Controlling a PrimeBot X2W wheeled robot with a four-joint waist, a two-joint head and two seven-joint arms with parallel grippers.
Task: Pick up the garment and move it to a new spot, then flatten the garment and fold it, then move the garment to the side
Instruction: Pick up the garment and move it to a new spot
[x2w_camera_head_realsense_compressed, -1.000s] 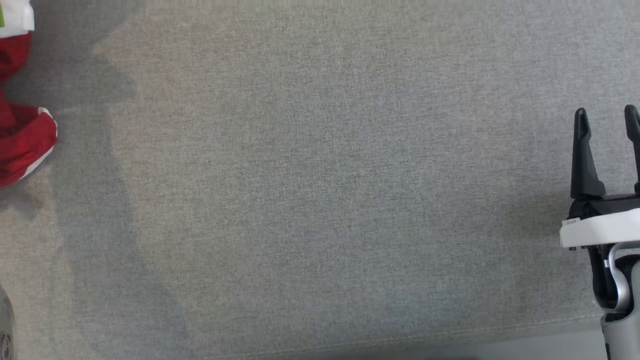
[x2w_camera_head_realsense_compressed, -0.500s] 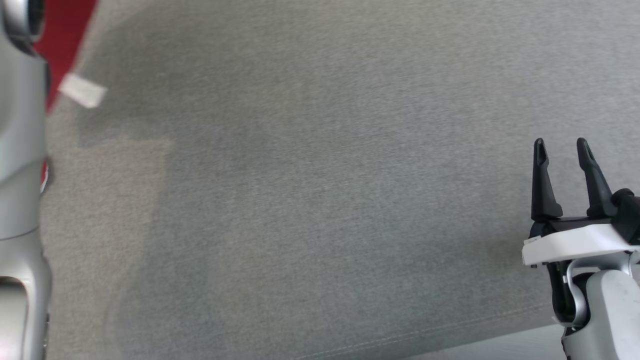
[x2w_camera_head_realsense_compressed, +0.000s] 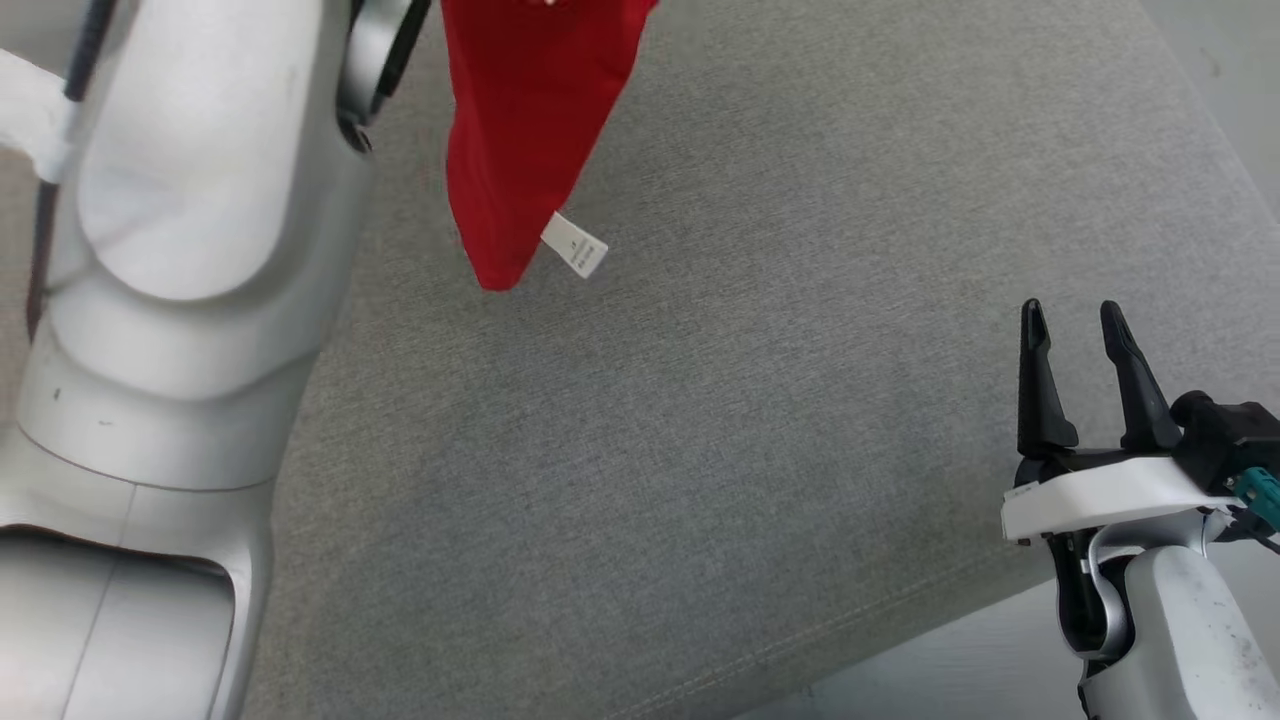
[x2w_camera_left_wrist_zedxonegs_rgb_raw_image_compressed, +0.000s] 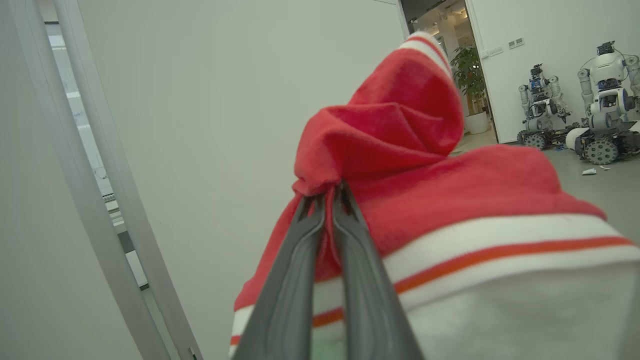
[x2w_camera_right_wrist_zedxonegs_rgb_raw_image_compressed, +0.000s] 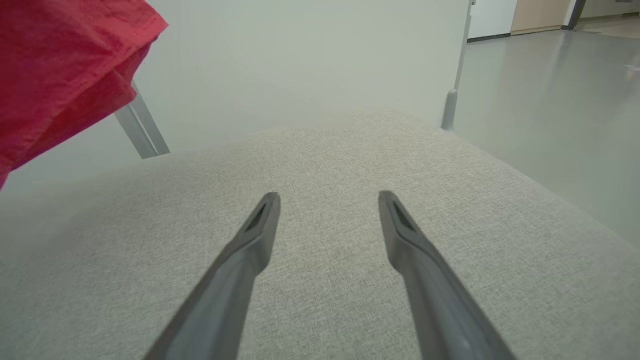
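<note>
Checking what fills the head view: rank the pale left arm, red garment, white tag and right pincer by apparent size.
1. Pale left arm, close to the camera.
2. Red garment, cropped at the top edge.
3. Right pincer.
4. White tag.

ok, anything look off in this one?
Nothing spilled or damaged. The red garment hangs bunched from the shut left gripper, its white tag sticking out; right gripper open, empty, over the grey cushion.

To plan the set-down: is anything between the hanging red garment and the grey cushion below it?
Nothing visible. The garment hangs from the shut left end effector over the cushion; the open right end effector is off to the right, near the cushion's edge.
</note>
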